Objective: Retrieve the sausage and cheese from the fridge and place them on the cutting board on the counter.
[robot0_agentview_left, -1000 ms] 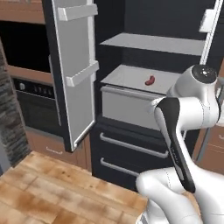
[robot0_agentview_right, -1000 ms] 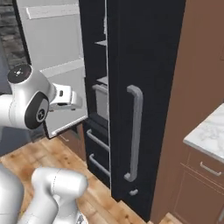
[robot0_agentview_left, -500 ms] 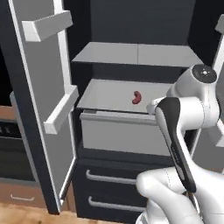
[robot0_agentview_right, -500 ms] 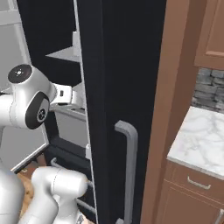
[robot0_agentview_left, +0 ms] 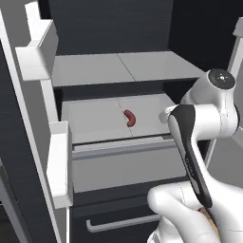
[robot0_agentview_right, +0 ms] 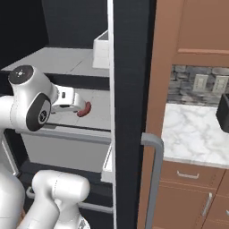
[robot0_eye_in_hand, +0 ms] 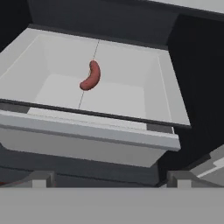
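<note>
The sausage (robot0_agentview_left: 129, 117) (robot0_agentview_right: 84, 108) (robot0_eye_in_hand: 90, 75), a small curved red-brown link, lies alone on the shelf just above a grey drawer (robot0_eye_in_hand: 105, 142) inside the open black fridge (robot0_agentview_left: 118, 28). My gripper (robot0_eye_in_hand: 109, 180) is open, its dark fingertips (robot0_eye_in_hand: 41, 178) set wide apart, in front of the drawer's front wall and short of the sausage, touching nothing. In the right base view the hand (robot0_agentview_right: 67, 100) sits just left of the sausage. The cheese and the cutting board are out of view.
A grey shelf (robot0_agentview_left: 123, 66) spans the fridge above the drawer, with a lower drawer handle (robot0_agentview_left: 123, 223) below. The open left door's white bins (robot0_agentview_left: 57, 161) stand close on the left. The right door edge (robot0_agentview_right: 129, 89), its grey handle (robot0_agentview_right: 154, 179) and a marble wall counter (robot0_agentview_right: 192, 134) are on the right.
The base has driven closer to the fridge, so the drawer and sausage loom larger and nearer the middle. The gripper has stayed open and the sausage has not moved.
</note>
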